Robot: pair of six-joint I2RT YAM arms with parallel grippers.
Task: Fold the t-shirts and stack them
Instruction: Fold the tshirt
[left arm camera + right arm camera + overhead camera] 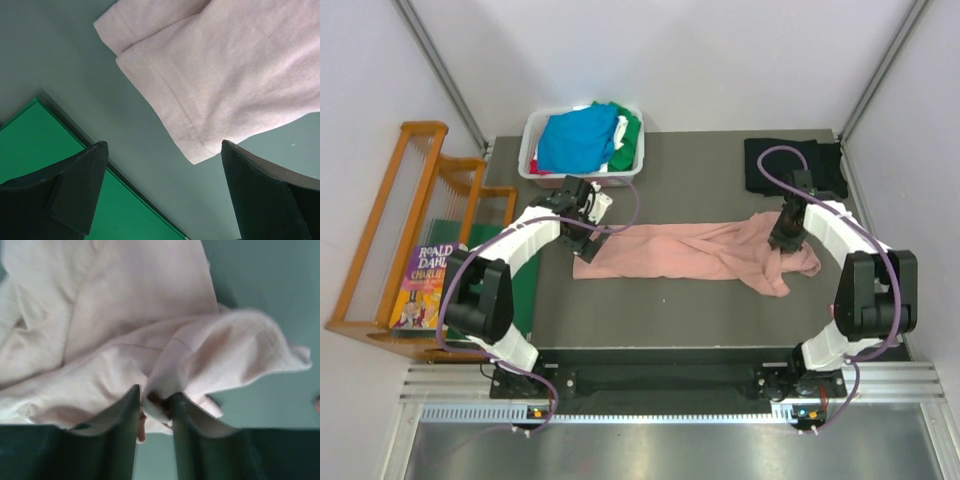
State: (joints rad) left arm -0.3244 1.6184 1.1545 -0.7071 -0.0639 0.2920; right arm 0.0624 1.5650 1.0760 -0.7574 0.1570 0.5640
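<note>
We see the pink shirt (690, 250) on the table (700, 180), long axis left-right; right gripper (155, 400) pinches a fold at its right end, left gripper (163, 145) hangs wide open over the left hem corner, nearer that end

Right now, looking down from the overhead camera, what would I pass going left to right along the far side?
wooden rack → white basket of t-shirts → black t-shirt
</note>
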